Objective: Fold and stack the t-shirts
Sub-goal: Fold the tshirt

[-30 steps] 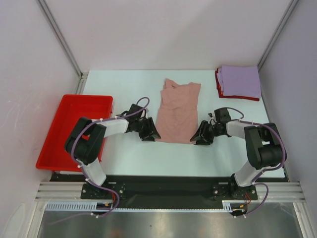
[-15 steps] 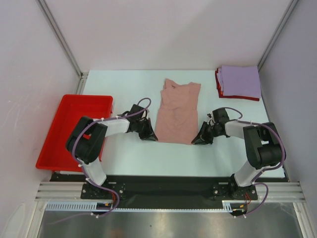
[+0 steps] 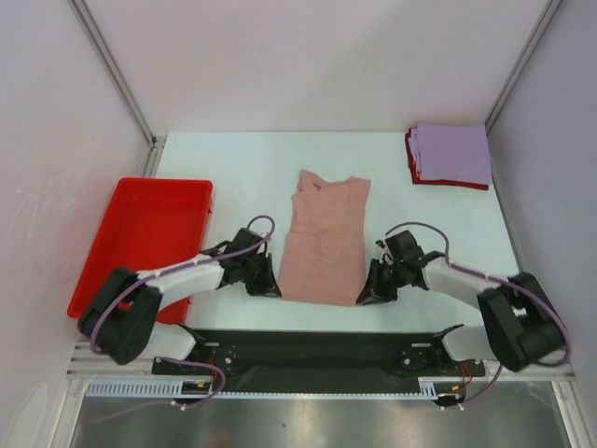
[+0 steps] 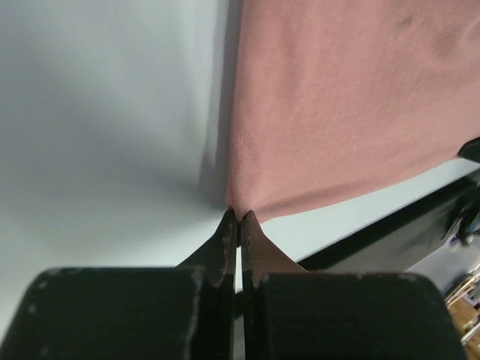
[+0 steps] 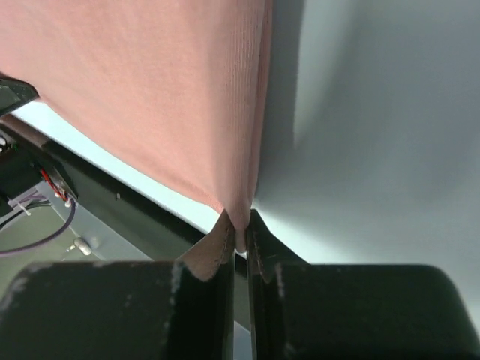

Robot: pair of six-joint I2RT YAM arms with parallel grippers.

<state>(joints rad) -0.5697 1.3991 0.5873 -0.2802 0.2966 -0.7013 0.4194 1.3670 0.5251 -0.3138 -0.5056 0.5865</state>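
A dusty-pink t-shirt [image 3: 322,245] lies lengthwise in the middle of the table, plain side up, its hem toward the near edge. My left gripper [image 3: 271,287] is shut on the hem's near left corner; the left wrist view shows the left gripper [image 4: 238,218] pinching the pink t-shirt [image 4: 337,97]. My right gripper [image 3: 366,297] is shut on the near right corner; the right wrist view shows the right gripper [image 5: 240,222] with a fold of the pink t-shirt [image 5: 150,82] between its tips. A folded lavender t-shirt [image 3: 453,151] rests on a folded red t-shirt [image 3: 411,159] at the back right.
A red plastic tray [image 3: 140,243] sits on the table's left side. The black base rail [image 3: 308,350] runs just past the table's near edge, close under both grippers. Grey side walls stand left and right.
Both grippers have shut on the pink t-shirt's near corners. Both arms have drawn back toward the near edge, dragging the shirt with them.
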